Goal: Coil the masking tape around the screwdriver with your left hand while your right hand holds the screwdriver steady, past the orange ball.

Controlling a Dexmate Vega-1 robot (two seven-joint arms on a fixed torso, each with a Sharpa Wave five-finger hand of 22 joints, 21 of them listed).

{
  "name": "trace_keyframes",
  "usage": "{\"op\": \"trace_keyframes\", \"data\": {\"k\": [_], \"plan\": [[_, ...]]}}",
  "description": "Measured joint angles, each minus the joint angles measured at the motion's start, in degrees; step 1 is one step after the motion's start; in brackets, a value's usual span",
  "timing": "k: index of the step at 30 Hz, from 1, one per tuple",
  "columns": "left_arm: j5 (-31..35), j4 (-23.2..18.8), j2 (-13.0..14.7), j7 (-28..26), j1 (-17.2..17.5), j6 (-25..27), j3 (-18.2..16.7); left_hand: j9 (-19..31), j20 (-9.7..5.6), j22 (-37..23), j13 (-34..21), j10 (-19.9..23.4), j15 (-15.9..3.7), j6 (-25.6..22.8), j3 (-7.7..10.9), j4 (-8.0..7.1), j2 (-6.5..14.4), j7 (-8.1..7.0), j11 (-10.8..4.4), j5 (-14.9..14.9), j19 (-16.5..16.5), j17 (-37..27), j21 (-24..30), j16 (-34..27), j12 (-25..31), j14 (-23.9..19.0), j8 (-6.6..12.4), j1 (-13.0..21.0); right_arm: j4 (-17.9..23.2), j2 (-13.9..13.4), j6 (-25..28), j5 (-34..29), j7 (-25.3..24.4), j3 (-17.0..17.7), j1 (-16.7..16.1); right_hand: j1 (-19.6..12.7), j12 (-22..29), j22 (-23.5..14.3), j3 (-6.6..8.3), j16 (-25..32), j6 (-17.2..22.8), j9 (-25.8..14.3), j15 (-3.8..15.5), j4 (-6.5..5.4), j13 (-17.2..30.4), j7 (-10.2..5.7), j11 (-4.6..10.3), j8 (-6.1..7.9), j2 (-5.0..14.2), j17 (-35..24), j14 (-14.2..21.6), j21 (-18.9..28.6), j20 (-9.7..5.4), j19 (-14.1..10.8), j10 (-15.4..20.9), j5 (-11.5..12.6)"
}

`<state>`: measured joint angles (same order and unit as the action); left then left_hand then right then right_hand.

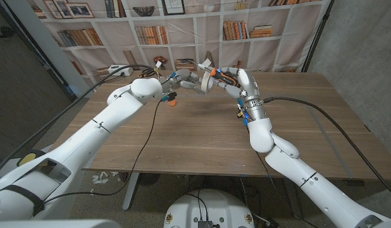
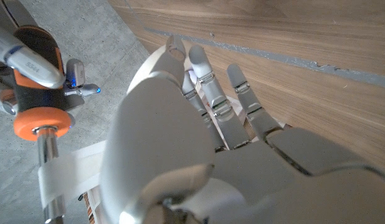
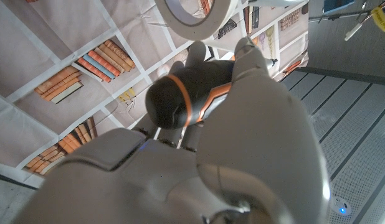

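Our right hand grips the screwdriver handle, fingers wrapped tight. Our left hand holds the tape roll on the shaft; finger spread unclear.

The screwdriver is black with orange stripes. The masking tape is creamy white. The ball is orange. The desk is brown wood. Both arms are white, with a grey left hand and grey right hand.

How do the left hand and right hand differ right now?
The right hand grips the screwdriver by its black and orange handle; the left hand holds the masking tape at the screwdriver's metal shaft. The right hand comes in from the robot's right, the left hand from the left. Both are raised over the table's far side.
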<state>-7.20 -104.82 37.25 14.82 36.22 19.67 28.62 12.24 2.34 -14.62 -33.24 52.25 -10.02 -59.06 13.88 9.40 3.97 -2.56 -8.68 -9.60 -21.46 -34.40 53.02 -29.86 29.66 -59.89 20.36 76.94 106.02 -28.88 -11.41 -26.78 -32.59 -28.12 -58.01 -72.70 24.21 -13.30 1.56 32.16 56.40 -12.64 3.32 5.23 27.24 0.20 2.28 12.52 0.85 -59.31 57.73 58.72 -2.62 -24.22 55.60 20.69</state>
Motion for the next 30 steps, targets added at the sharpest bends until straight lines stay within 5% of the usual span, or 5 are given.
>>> {"op": "trace_keyframes", "data": {"k": [17, 30], "plan": [[0.56, 0.85, -1.03, -1.49, -0.34, -1.95, -0.21, -0.16, 0.00, 0.52, 0.01, 0.00, -0.02, 0.00, -0.25, -0.25, 0.32, -0.01, 0.00, -0.19, 0.00, -0.26, 1.28, 0.13, -0.17, -0.43, -0.02, 0.30, 2.15, -0.72, 2.89, 1.01, 6.48, 1.02, -0.51, 0.00, -0.16, 0.26, -0.38, -0.47, -0.01, -0.03, 0.72, -0.09, 0.27, 0.00, -0.02, -0.18, 0.00, 0.01, 0.30, 0.39, 0.28, 0.28, 0.02, 0.12], [4.82, -1.75, -1.92, -9.11, 2.71, -2.49, -1.48, -0.12, 0.00, 0.79, 0.01, 0.00, -0.19, -0.83, -0.33, -0.33, 0.61, 0.22, 0.00, -0.18, -0.01, -0.79, 2.03, 0.13, -0.40, -0.64, -0.34, 0.59, 2.15, -1.09, 3.96, 1.91, 7.38, 1.90, -0.94, 0.00, -0.49, 0.27, -0.77, -0.90, -0.01, -0.03, 0.72, -0.18, 0.26, -0.01, 0.09, -0.32, 0.00, -0.26, 0.30, 1.00, -0.02, 0.60, 0.52, 0.60]]}}
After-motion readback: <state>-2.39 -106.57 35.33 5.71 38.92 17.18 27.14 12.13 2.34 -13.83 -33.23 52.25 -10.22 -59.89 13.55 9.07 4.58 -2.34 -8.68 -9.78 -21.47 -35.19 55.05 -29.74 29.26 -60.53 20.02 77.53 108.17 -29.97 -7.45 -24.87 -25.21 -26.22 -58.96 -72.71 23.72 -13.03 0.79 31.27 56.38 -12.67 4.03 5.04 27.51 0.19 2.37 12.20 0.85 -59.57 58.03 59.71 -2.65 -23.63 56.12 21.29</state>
